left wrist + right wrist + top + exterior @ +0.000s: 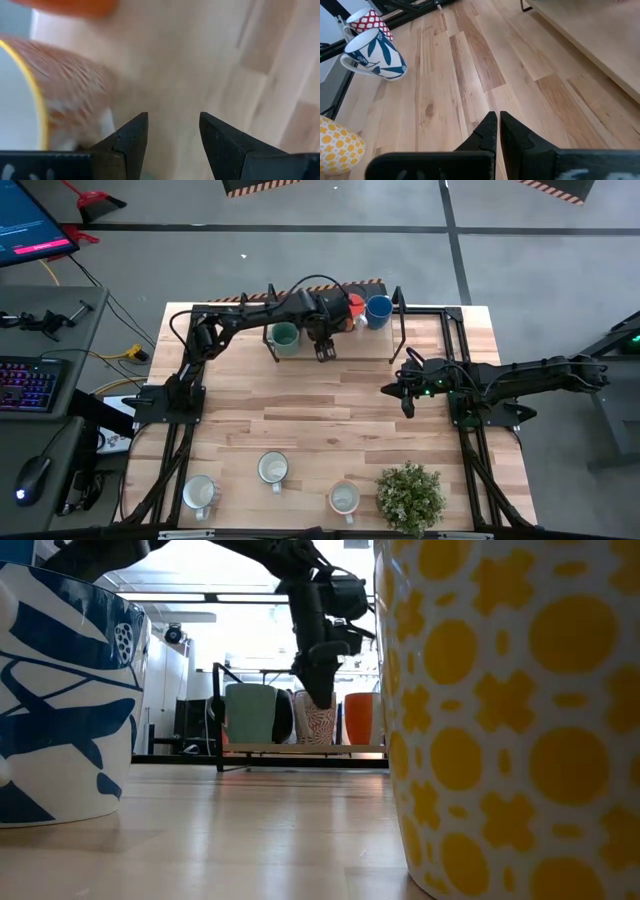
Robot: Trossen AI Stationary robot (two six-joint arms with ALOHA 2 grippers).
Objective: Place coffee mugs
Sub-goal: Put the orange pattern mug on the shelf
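Note:
My left gripper (323, 352) (172, 117) points down at the table's far side, open, with only bare wood between its fingers. A white mug with a red pattern and a yellow rim (65, 95) (315, 722) stands right beside one finger, outside the gap. A teal green mug (284, 337), an orange mug (355, 308) and a blue mug (378, 310) stand near it on their bases. Three white mugs (272, 469) stand near the front edge. My right gripper (407, 398) (498, 117) waits shut above the table's right middle.
A low wooden shelf in a black frame (430, 340) runs along the far edge. A potted plant (410, 495) stands at the front right. A blue-leaf mug (375, 52), a red-checked mug (367, 22) and a yellow-patterned mug (337, 145) show near the front. The middle of the table (320, 420) is bare wood.

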